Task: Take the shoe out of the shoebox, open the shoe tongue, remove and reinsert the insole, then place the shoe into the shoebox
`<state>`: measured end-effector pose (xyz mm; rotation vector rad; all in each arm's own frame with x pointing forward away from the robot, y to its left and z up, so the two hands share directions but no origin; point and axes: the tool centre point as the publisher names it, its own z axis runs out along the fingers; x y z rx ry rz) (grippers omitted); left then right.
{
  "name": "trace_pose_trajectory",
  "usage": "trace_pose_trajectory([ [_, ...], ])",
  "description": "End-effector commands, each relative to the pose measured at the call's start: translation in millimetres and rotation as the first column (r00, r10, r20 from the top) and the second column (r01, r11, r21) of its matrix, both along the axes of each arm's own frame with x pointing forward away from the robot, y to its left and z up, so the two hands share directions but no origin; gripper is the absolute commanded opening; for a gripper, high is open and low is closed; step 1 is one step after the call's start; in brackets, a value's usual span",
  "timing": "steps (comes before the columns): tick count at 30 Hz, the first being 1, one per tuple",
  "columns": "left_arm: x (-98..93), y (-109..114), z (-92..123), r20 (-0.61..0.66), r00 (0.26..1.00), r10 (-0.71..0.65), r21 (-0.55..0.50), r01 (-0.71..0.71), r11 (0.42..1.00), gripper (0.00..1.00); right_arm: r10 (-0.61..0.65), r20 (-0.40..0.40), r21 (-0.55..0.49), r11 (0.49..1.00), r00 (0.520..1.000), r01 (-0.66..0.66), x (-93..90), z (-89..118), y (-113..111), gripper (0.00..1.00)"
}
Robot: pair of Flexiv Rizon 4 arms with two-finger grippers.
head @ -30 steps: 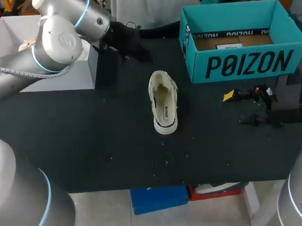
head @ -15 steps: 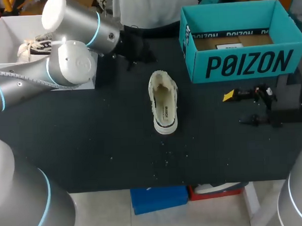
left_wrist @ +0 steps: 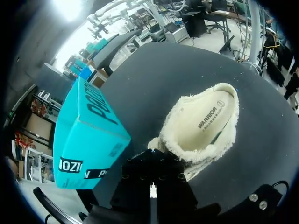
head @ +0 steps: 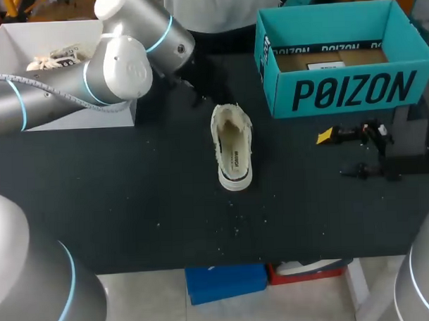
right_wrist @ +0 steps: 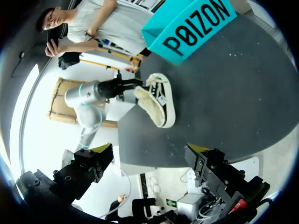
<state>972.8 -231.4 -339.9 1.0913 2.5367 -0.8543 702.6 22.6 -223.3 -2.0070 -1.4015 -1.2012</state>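
A cream canvas shoe (head: 231, 146) lies in the middle of the black table, its opening up and the insole (left_wrist: 205, 119) showing inside. The teal shoebox (head: 345, 54) stands open at the back right, with only cardboard in it. My left gripper (head: 202, 94) hangs low just behind the shoe's far end; in the left wrist view its dark fingers (left_wrist: 152, 186) are shut, with the shoe's frayed rim (left_wrist: 187, 154) right ahead of them. My right gripper (head: 339, 155) rests open near the table's right side, well away from the shoe (right_wrist: 156, 105).
A white box (head: 13, 48) at the back left holds another pale laced shoe (head: 52, 59). My left arm (head: 92, 80) crosses above that box. The teal shoebox (left_wrist: 88, 135) stands beside the shoe, a short gap between them.
My left arm has come down, lowering its gripper just behind the shoe's far end. The shoe and my right arm have stayed still.
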Motion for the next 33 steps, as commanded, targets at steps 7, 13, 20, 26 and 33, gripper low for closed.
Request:
trace_pose_trajectory([
  [7,-37.7,4.1,-23.4,-0.061,0.996,-0.061,0.038,0.063,0.997,0.00,0.000,-0.001,-0.002,1.000,1.000,0.000,0.0,0.8,0.0,1.00],
  [13,-50.1,-4.9,-25.6,-0.070,0.992,-0.105,0.050,0.109,0.993,0.00,0.000,-0.001,-0.002,1.000,1.000,0.000,0.0,0.8,0.0,1.00],
  [20,-54.5,9.3,7.9,-0.101,0.992,-0.075,0.077,0.083,0.994,0.00,0.000,-0.001,-0.002,1.000,1.000,0.000,0.0,0.8,0.0,1.00],
  [26,-75.1,38.2,44.9,-0.210,0.976,0.056,0.099,-0.035,0.994,0.26,0.000,-0.001,-0.002,1.000,1.000,0.000,0.0,0.8,0.0,1.00],
  [33,-91.5,77.9,69.8,-0.273,0.927,0.256,0.061,-0.249,0.967,1.00,0.000,-0.001,-0.002,1.000,1.000,0.000,0.0,0.8,0.0,1.00],
])
